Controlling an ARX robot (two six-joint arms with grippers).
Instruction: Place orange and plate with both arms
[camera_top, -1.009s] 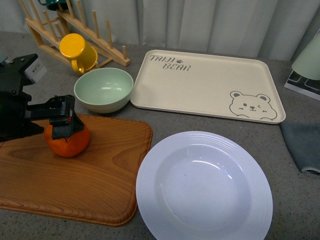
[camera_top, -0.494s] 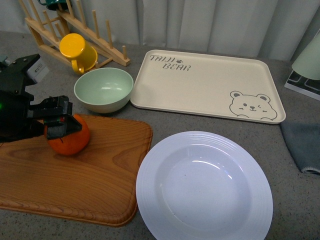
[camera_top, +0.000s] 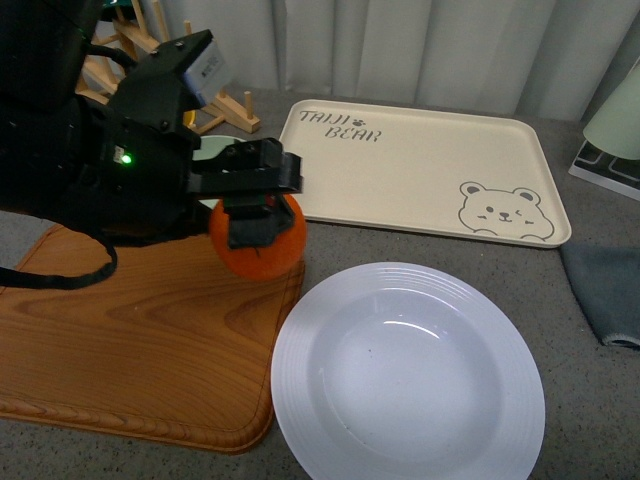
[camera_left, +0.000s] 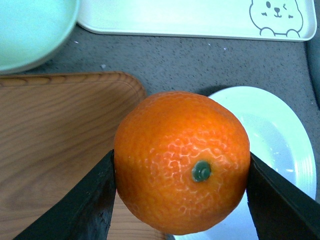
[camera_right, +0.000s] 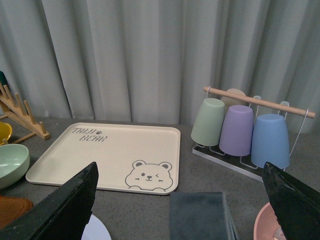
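Note:
My left gripper is shut on the orange, holding it in the air above the right edge of the wooden board. In the left wrist view the orange fills the gap between both black fingers, its green stem spot facing the camera. The white ridged plate lies on the table just right of the board, with nothing on it; part of its rim shows behind the orange. My right gripper is open, high above the table, and out of the front view.
The cream bear tray sits behind the plate. A pale green bowl is mostly hidden behind my left arm. A grey cloth lies at the right edge. A cup rack and a wooden dish rack stand at the back.
My left gripper has lifted the orange off the board and carried it right, toward the plate. The arm now hides the yellow mug and most of the green bowl.

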